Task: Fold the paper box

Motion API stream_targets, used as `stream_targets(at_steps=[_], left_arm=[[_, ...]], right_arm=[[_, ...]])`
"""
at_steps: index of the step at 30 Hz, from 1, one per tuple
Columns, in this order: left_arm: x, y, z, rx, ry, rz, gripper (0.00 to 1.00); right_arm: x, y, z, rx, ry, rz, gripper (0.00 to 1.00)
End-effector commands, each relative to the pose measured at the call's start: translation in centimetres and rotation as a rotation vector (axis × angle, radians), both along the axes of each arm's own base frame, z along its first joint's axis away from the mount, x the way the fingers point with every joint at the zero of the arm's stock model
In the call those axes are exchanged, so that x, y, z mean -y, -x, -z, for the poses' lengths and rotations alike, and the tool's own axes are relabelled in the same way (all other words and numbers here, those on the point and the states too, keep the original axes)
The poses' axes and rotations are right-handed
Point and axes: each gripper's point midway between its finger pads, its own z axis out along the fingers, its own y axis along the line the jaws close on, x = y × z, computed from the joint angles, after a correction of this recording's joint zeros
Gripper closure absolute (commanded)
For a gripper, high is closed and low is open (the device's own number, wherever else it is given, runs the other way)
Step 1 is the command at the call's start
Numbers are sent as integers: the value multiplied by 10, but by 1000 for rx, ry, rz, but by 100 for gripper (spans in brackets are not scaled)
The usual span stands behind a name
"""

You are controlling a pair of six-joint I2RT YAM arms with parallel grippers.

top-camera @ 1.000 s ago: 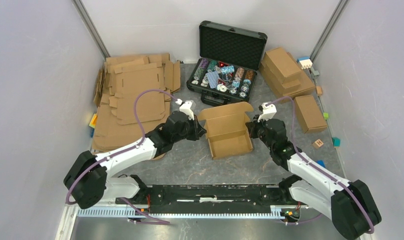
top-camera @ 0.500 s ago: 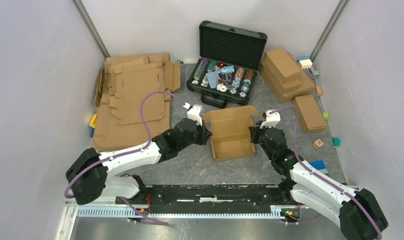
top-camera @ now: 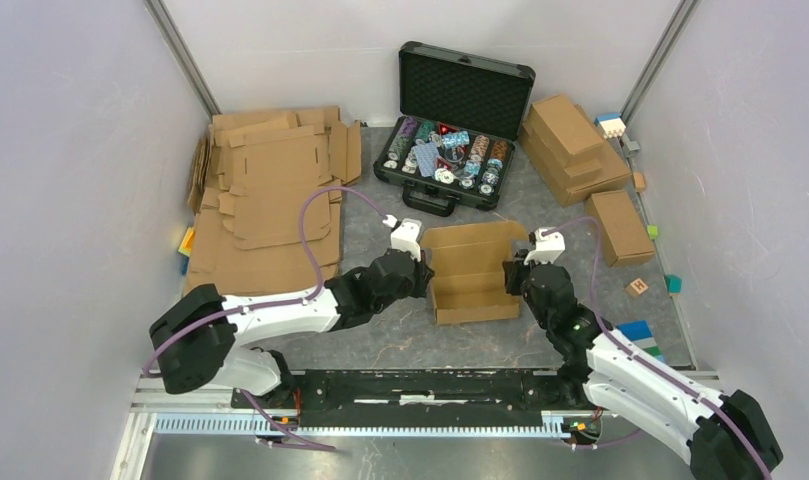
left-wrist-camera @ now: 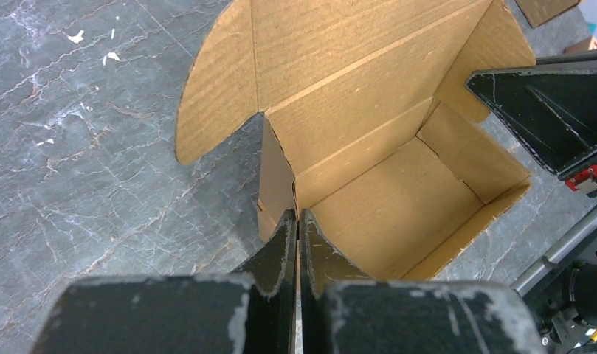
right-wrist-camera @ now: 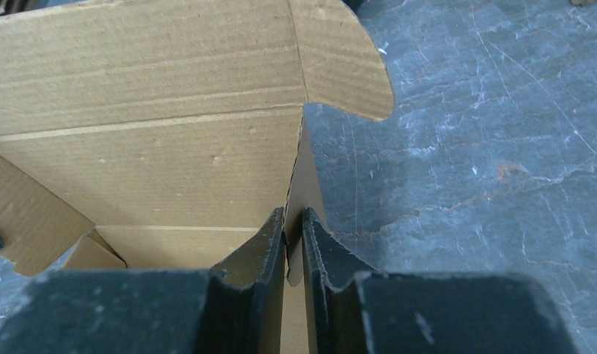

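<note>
The paper box [top-camera: 470, 275] is a brown cardboard tray with four standing walls and its lid flap leaning up at the back, sitting between my two grippers. My left gripper [top-camera: 427, 283] is shut on the box's left side wall; in the left wrist view the fingertips [left-wrist-camera: 297, 215] pinch that wall's edge, and the box [left-wrist-camera: 369, 125] opens beyond. My right gripper [top-camera: 513, 278] straddles the right side wall. In the right wrist view its jaws [right-wrist-camera: 294, 215] are nearly shut, with the wall of the box [right-wrist-camera: 147, 162] pinched between them.
A pile of flat cardboard sheets [top-camera: 270, 200] lies at the left. An open black case of chips [top-camera: 450, 130] stands behind the box. Folded boxes [top-camera: 575, 140] are stacked at the back right, one more [top-camera: 620, 227] lies nearer, and small coloured blocks [top-camera: 638, 287] sit by the right wall.
Both arms and the box have shifted to the right and nearer. The lid flap now stands steeper. The right jaws have parted a little.
</note>
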Motion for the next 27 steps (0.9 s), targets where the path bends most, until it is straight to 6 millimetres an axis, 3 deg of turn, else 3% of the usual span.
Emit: stream_targets(at_steps=[1,11,19,24,27], left_arm=[[18,6,-16,86,6,57,97],[26,28,-12,123,-26,102,97],[26,29,-19,155,-53,112,97],[28,32,-22,162,-48,127,97],[30,32,-24,171,-50,132,97]], right_arm=[[-5,3,-13,-3,-37,-5,82],[6,12,-2,-52,-8,19,82],[20,27,1,-67,20,32,80],[31,35,0,-78,43,47,62],[34,41,3,-95,50,41,39]])
